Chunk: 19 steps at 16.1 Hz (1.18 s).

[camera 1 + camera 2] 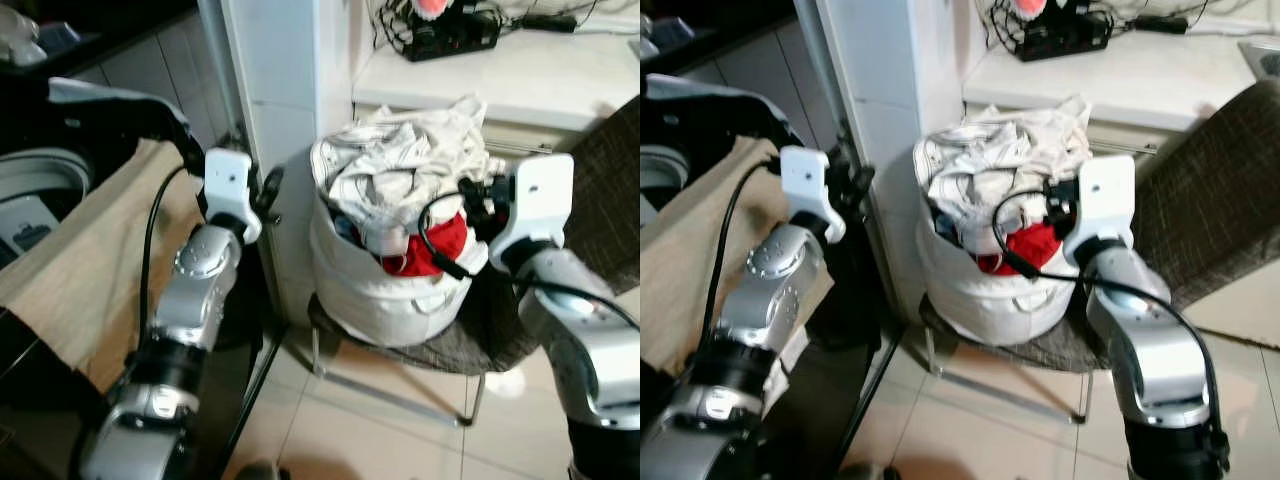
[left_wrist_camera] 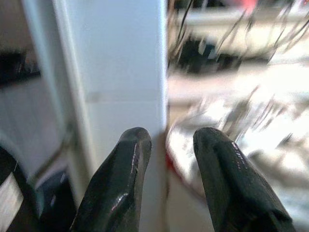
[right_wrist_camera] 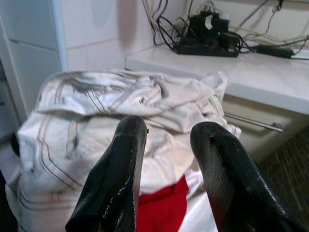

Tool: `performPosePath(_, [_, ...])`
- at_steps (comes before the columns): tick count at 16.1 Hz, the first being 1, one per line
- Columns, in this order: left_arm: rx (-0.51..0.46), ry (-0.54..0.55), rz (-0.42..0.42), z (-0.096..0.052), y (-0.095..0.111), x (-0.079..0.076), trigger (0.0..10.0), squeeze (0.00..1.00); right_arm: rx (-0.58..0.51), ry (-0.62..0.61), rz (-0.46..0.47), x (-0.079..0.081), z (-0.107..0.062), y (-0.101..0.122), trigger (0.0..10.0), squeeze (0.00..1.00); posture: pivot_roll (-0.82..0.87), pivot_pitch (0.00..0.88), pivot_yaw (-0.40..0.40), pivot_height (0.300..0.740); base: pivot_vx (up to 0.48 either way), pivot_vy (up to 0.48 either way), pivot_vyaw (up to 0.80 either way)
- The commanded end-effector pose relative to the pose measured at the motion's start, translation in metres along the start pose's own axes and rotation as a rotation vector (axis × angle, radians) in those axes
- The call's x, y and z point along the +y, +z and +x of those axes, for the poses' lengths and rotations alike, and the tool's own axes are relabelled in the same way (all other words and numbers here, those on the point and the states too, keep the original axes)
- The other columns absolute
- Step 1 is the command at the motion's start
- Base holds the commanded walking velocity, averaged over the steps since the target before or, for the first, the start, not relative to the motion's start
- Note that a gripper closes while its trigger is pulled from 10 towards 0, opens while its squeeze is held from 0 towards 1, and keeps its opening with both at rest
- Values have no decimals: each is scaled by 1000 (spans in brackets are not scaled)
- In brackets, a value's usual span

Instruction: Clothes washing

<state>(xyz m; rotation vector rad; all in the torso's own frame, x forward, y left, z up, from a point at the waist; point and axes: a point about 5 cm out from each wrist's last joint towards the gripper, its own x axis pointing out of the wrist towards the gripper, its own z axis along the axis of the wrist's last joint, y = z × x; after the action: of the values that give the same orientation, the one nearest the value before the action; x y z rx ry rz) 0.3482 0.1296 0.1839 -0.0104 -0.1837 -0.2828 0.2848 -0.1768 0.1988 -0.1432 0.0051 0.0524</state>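
A white laundry basket (image 1: 380, 300) stands on a dark woven chair (image 1: 600, 170). It is heaped with crumpled white clothes (image 1: 400, 160), and a red garment (image 1: 440, 245) shows at its right side. My right gripper (image 3: 166, 140) is open just over the white clothes and the red garment (image 3: 164, 208), holding nothing. From the head it sits at the basket's right rim (image 1: 478, 200). My left gripper (image 2: 166, 145) is open and empty, raised beside the white pillar (image 2: 120, 72) to the left of the basket. The basket is blurred in the left wrist view.
The white pillar (image 1: 285, 80) rises between the basket and a washing machine opening (image 1: 40, 175) at far left. A beige cloth (image 1: 80, 270) lies below my left arm. Behind the basket is a white counter (image 1: 520, 80) with a black power strip (image 1: 450, 35). Tiled floor (image 1: 340, 430) lies in front.
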Motion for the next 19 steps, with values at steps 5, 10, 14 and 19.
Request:
performPosePath(5, [-1, -24, 63, -34, 10, -17, 10000, 0, -44, 14, 18, 4, -7, -7, 10000, 0, -57, 0, 52, 740, 0, 0, 0])
performPosePath(10, [28, -36, 66, -34, 18, -25, 10000, 0, -67, 44, 23, 7, -5, -6, 10000, 0, -55, 0, 49, 740, 0, 0, 311])
performPosePath(14, [42, -44, 63, -34, 19, -28, 10000, 0, -70, 55, 11, 5, -4, -5, 10000, 0, -59, 0, 51, 740, 124, 0, 525])
performPosePath(19, [55, -48, 58, -33, 19, -29, 10000, 0, -73, 59, 9, 5, -3, -5, 10000, 0, -59, 0, 52, 740, 307, 0, 491])
